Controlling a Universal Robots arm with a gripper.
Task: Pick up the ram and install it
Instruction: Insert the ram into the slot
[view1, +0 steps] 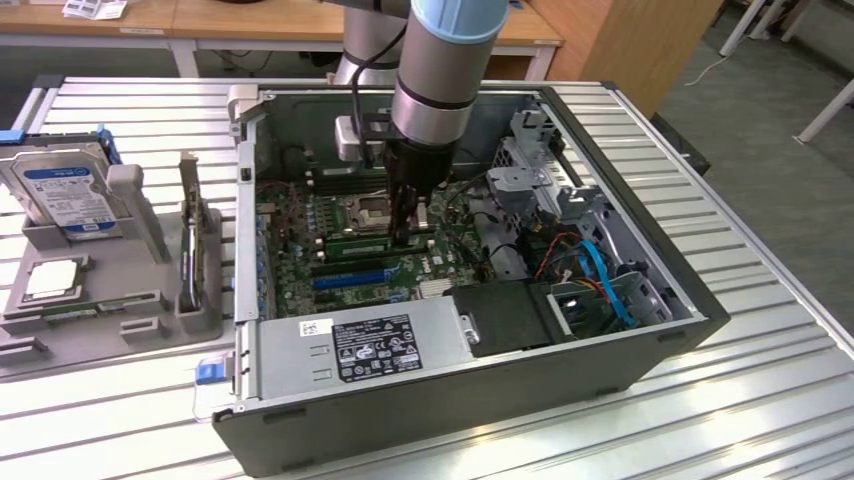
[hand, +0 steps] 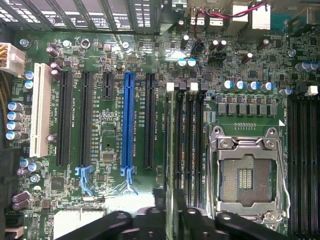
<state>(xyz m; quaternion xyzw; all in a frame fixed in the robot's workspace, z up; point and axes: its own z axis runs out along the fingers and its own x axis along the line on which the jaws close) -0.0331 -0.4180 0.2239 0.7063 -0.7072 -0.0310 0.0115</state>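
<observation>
Wrist view: the ram (hand: 172, 150) stands on edge in a black memory slot of the motherboard (hand: 107, 137), just beside the open CPU socket (hand: 247, 175). The tool (hand: 173, 220) straddles one end of the ram, a finger on either side; I cannot tell whether it pinches the stick or stands slightly off. In the exterior view the tool (view1: 407, 232) reaches down inside the open computer case (view1: 641, 335) on the tabletop (view1: 761, 400).

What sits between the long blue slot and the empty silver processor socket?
Wrist view: a long black expansion slot, the thin green ram stick edge-on, then black plastic memory slots.
</observation>
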